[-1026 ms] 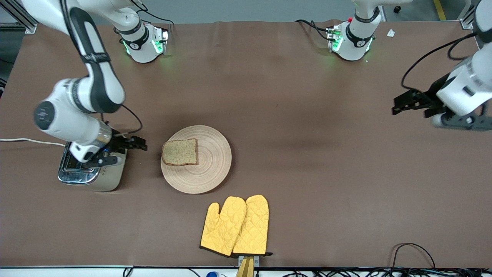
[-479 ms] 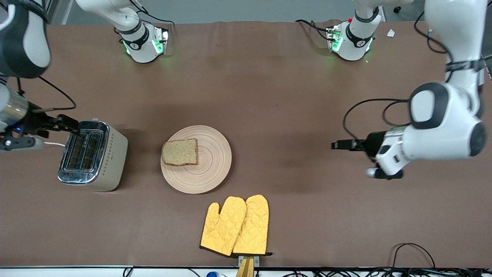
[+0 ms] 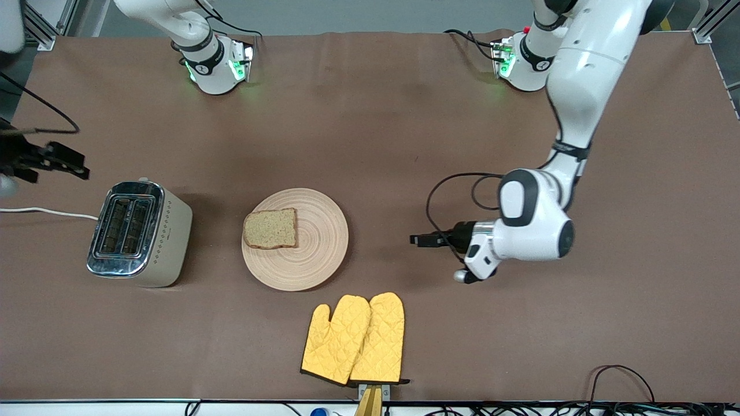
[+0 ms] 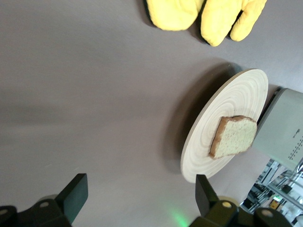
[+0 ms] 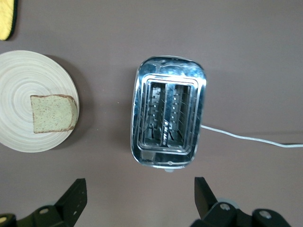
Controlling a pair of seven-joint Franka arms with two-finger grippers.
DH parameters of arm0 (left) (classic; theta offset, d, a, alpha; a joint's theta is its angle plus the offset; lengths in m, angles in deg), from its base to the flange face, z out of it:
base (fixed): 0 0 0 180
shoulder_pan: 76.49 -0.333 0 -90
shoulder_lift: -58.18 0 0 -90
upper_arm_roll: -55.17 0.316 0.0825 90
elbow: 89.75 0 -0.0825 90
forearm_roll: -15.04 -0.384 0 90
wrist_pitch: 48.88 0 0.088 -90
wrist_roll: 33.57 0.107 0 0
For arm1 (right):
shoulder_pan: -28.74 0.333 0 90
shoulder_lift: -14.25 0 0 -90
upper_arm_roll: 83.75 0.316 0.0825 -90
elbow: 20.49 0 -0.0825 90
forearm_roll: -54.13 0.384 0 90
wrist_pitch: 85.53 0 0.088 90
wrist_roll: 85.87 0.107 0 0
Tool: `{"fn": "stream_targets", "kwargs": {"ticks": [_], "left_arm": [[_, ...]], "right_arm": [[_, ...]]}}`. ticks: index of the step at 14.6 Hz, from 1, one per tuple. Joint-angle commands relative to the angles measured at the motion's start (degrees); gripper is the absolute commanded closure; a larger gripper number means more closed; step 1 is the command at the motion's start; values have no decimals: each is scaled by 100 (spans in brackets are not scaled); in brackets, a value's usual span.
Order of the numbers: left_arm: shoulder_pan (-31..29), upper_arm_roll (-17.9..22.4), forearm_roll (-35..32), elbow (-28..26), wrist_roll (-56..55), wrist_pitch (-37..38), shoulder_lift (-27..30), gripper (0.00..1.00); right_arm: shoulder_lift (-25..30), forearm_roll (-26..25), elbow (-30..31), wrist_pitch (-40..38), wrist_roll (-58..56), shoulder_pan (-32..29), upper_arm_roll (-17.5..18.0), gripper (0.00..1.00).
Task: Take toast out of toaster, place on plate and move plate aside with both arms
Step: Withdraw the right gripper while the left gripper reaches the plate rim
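The toast (image 3: 270, 228) lies flat on the round wooden plate (image 3: 315, 254), on the side toward the toaster. My left gripper (image 3: 418, 239) is open and empty, low over bare table beside the plate toward the left arm's end, pointing at the plate. In the left wrist view its fingers (image 4: 75, 195) stand wide apart, with the plate (image 4: 236, 94) and toast (image 4: 234, 136) ahead. My right gripper (image 3: 72, 166) is open and empty over the table's right-arm end, apart from the toaster. The right wrist view shows the toast (image 5: 53, 113) on the plate (image 5: 23, 75).
A steel two-slot toaster (image 3: 139, 234) with empty slots stands beside the plate toward the right arm's end; its white cord (image 3: 46, 212) runs off the table. Two yellow oven mitts (image 3: 354, 339) lie nearer the front camera than the plate.
My right gripper has left the toaster and moved out to the table's right-arm end. My left arm has swung in from its end toward the plate. Toast and plate have not moved.
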Motion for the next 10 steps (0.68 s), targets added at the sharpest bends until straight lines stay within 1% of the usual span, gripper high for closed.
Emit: {"fn": "stream_targets", "kwargs": {"ticks": [1,3,4,8,10], "left_arm": [[547,27,830,190,-1,-502,-278,0],[942,27,1499,339,235,-958,-498,0],[1066,36,1745,409,324,-1073,-595,0],[1251,27,2203,603,780,-1267,-938,0],[1339,19,2642,621,1184,-1416,-1087,0]], "right_arm": [[176,-71,-260,-244,17,-58,8,0],[185,-54,-479,-262,8,-41,51,0],[185,-62,-472,-453,25,3,60,0],[150,-71,-471,-543,8,3,69,0],[150,-71,-471,-569,8,-23,139,0]]}}
